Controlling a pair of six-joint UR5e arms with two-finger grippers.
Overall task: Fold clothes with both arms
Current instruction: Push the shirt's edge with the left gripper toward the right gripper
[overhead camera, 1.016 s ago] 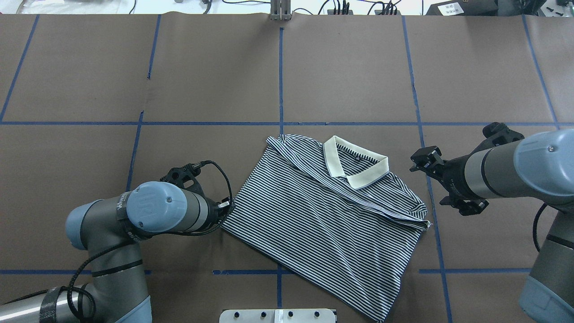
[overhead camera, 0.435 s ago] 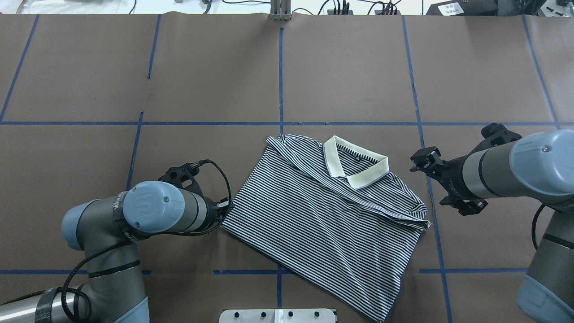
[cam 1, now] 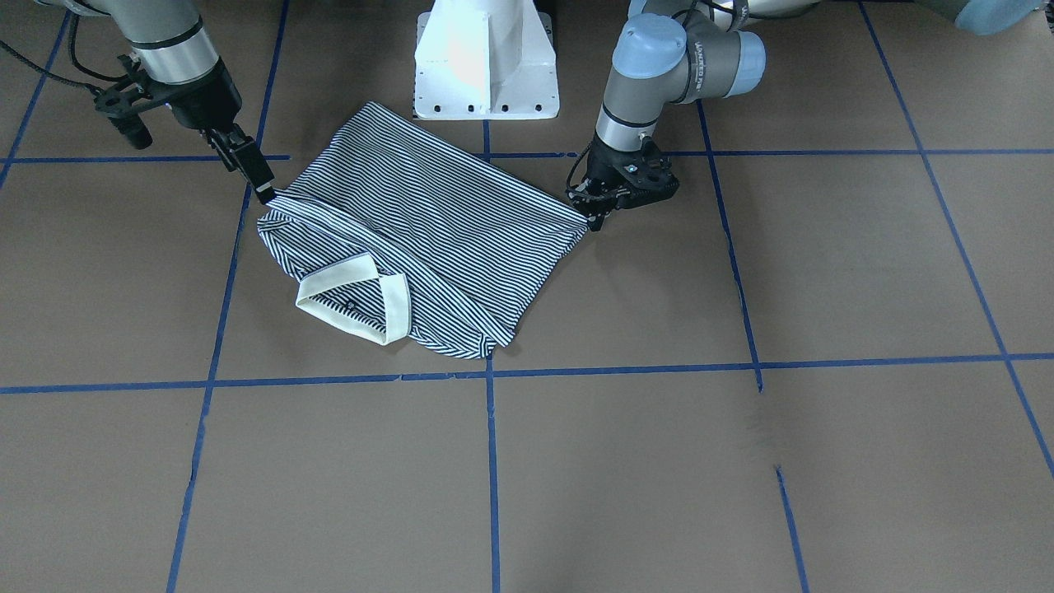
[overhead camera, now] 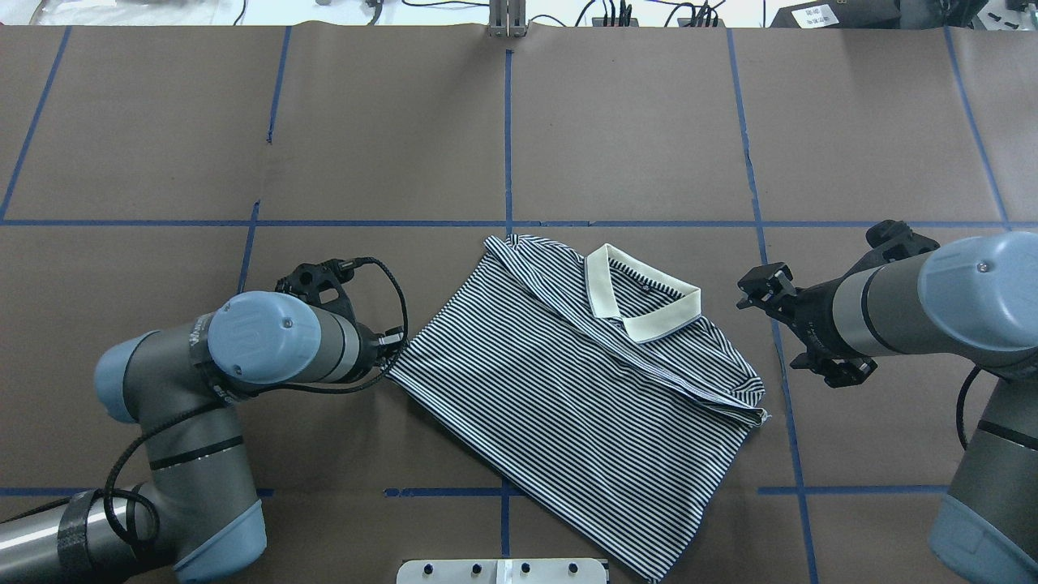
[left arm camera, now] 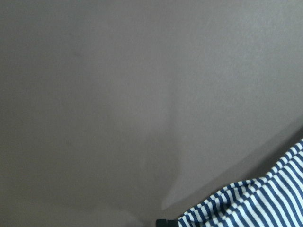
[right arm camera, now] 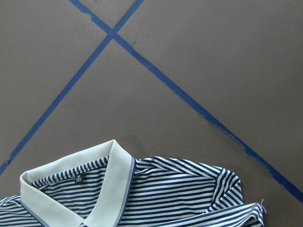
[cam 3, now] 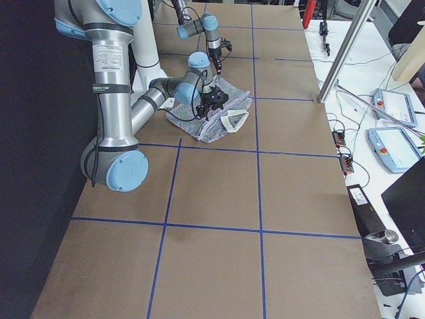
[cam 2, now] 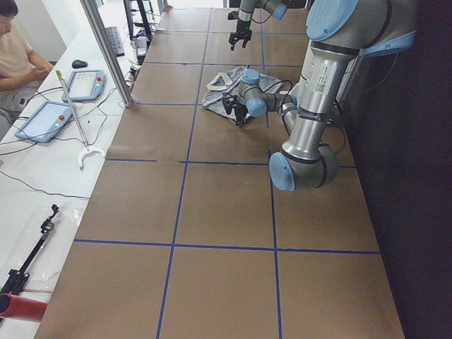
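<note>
Thin-striped navy-and-white polo shirt [overhead camera: 568, 389] folded flat near robot-side edge of brown table [overhead camera: 365, 122], black left gripper [cam 1: 594, 217] pinching its corner, black right gripper [cam 1: 265, 193] beside sleeve, grasp unclear.

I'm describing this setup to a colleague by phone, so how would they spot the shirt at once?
Start at the brown table gridded with blue tape, and find the white base plate at the robot's edge. Just beyond that plate the polo shirt lies askew. It is the only patterned thing there: thin navy-and-white stripes with a plain cream collar.
</note>
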